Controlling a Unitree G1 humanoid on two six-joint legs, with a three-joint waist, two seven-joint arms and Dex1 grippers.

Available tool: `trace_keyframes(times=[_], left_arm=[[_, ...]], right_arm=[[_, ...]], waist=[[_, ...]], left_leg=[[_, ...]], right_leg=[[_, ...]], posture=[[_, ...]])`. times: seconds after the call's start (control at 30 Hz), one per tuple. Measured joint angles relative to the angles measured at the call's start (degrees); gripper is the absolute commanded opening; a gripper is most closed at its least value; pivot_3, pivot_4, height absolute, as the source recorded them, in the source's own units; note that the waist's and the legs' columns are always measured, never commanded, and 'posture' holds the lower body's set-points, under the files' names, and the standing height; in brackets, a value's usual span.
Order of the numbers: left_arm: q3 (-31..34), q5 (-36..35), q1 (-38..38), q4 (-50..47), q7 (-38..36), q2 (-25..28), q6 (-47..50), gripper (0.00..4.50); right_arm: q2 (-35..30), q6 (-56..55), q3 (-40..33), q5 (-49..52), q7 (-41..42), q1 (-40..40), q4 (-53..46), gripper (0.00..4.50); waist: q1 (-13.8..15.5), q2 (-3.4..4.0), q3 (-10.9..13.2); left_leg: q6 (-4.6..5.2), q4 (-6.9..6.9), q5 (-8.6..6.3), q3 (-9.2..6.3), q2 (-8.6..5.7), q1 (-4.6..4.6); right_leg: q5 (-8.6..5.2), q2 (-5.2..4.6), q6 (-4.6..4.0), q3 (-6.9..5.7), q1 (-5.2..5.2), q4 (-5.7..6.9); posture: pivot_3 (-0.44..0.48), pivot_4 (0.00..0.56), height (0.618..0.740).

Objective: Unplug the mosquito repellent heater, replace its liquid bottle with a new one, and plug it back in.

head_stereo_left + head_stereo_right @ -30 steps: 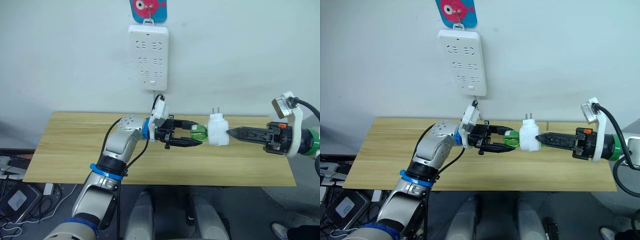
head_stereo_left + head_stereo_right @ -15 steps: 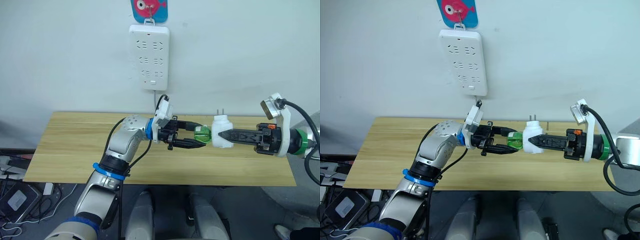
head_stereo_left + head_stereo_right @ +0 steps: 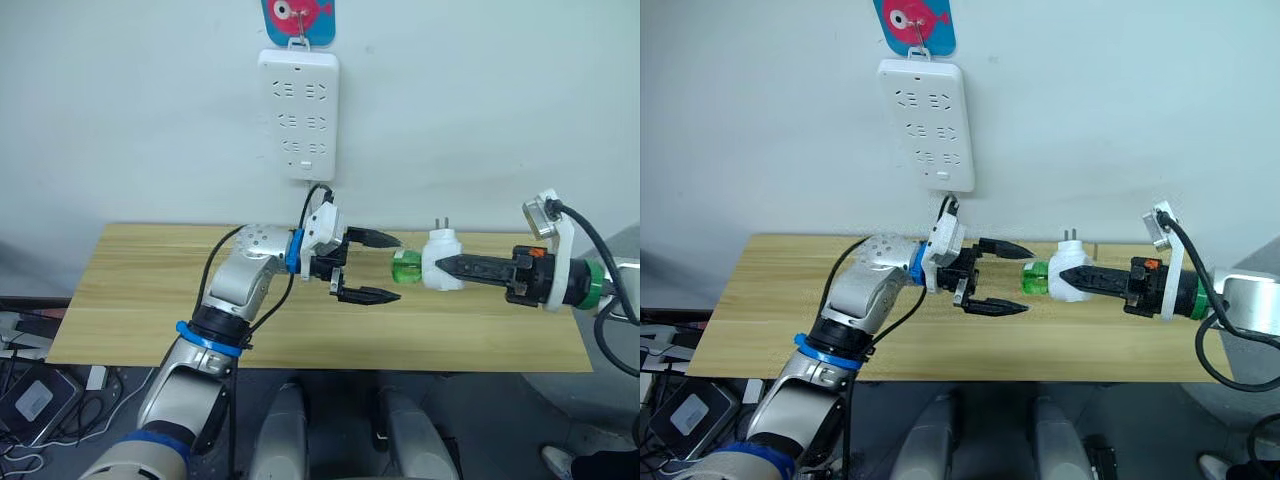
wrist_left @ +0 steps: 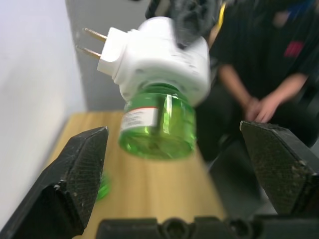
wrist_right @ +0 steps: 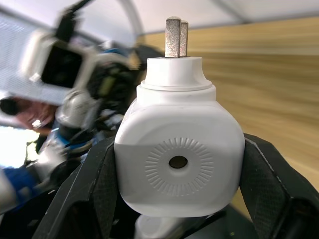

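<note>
Beyond the open left gripper (image 4: 174, 149) – a seated person (image 4: 259, 74), right gripper (image 3: 447, 266) clamping heater (image 3: 441, 259)

Table (image 3: 150, 300): light wooden top, set against a pale wall. Power strip (image 3: 298, 115): long, white, hung upright on the wall at 12 o'clock above the table, under a blue-and-pink fish hook (image 3: 298, 18). Person (image 4: 259, 64): dark clothing, beyond the table's end.

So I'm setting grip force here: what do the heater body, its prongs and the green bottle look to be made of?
The mosquito repellent heater looks like smooth, glossy white moulded plastic, with fine ribs moulded around its centre hole. Its prongs look like bare metal with a dull brassy sheen. The green bottle is see-through, probably plastic, though glass can't be ruled out. The right gripper clamps the heater; the left gripper is open.
</note>
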Motion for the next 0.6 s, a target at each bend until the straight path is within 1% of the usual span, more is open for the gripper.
trace_keyframes(times=[0.13,0.27,0.4,0.6], left_arm=[[-1.54,8.95,-0.32,1.39,8.42,-0.36,-7.87,4.5],[-5.04,17.15,1.0,0.74,15.14,-0.56,-13.69,4.5],[-7.4,21.9,3.08,-1.93,19.49,-1.09,-13.96,4.5],[-9.37,27.15,3.05,-3.78,24.53,-2.29,-12.31,4.5]], right_arm=[[0.72,-2.69,0.46,-1.82,-7.4,0.26,-2.21,2.96],[2.16,-5.81,2.52,-1.03,-16.67,0.27,-4.7,2.96],[3.91,-7.87,3.4,0.41,-23.04,0.15,-6.57,2.96],[6.45,-9.36,3.96,0.54,-27.84,-0.39,-8.63,2.96]], waist=[[0.1,0.0,0.0],[0.1,0.01,-0.01],[0.06,0.01,-0.01],[0.06,0.02,-0.03]], left_leg=[[0.0,0.03,0.0,0.0,-0.03,-0.03],[0.0,0.02,0.0,-0.01,-0.02,-0.06],[0.0,0.04,0.0,-0.04,-0.02,-0.07],[0.0,0.12,0.0,-0.04,-0.02,-0.08]], right_leg=[[0.02,-0.03,0.04,0.01,0.0,-0.01],[0.05,-0.04,-0.01,0.0,-0.02,-0.02],[0.07,-0.04,-0.04,-0.02,-0.02,0.0],[0.1,-0.04,0.05,0.0,-0.01,0.0]], posture=[[0.095,0.254,0.74],[0.092,0.251,0.74],[0.094,0.248,0.74],[0.095,0.245,0.74]])
